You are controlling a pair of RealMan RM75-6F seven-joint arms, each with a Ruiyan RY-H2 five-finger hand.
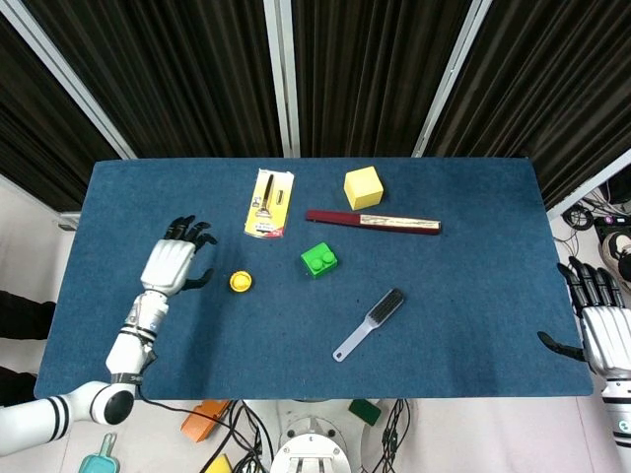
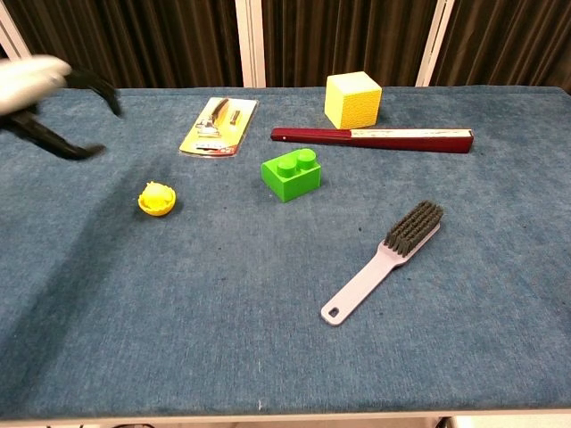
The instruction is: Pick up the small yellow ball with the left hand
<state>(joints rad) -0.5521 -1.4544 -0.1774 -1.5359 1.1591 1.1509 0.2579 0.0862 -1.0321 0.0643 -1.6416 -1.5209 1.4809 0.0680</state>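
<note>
The small yellow ball lies alone on the blue table, left of centre. My left hand hovers to the ball's left, apart from it, with its fingers spread and nothing in them; it is blurred in the chest view. My right hand stays off the table's right edge, fingers apart and empty, seen only in the head view.
A green brick sits right of the ball. A packaged tool on a yellow card, a yellow cube and a dark red stick lie farther back. A grey brush lies front centre-right.
</note>
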